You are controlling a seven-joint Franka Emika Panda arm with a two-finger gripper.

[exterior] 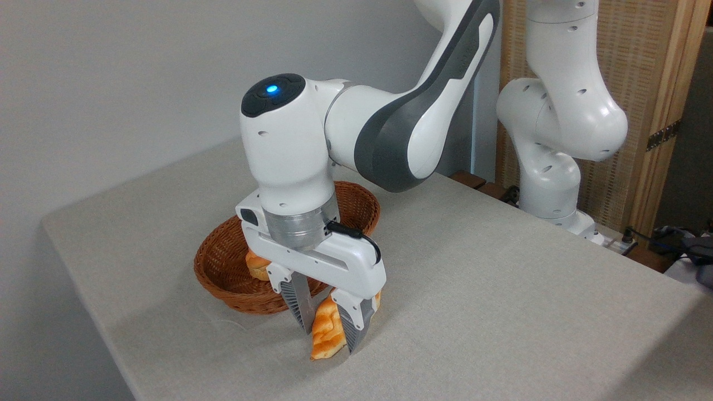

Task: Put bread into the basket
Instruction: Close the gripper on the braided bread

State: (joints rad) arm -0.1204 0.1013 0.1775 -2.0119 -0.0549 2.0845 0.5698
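The bread (pixel 326 329), a golden-orange braided loaf, lies on the tablecloth just in front of the reddish-brown wicker basket (pixel 220 245), its near tip touching the cloth. My gripper (pixel 328 341) reaches straight down over it. One finger stands on each side of the loaf and both press against its crust. The loaf's far end is hidden behind the right finger. The gripper body covers part of the basket's front rim.
An orange baked piece (pixel 257 266) lies inside the basket, half hidden by the gripper. The beige table's (pixel 501 289) left edge and near corner are close by. The arm's base (pixel 548 184) stands at the back right, before a wooden screen.
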